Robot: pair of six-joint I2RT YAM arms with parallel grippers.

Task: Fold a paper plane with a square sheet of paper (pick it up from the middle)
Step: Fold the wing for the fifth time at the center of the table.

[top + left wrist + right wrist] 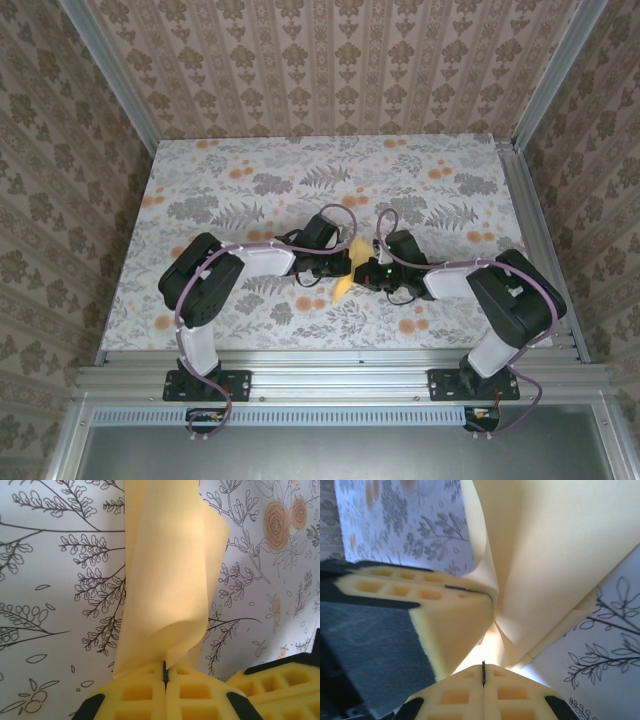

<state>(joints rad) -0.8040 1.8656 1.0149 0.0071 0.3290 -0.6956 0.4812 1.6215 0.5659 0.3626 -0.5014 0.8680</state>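
Above the floral counter (200, 200), the yellow paper (344, 283) is held raised near its middle. It is clamped by the left fingers (140, 695) and the right fingers (510, 695) alike, its long axis set near-to-far between them.

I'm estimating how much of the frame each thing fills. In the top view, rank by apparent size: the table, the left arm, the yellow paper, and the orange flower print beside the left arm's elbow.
1. table
2. left arm
3. yellow paper, only its visible strip counted
4. orange flower print, somewhat smaller than that strip
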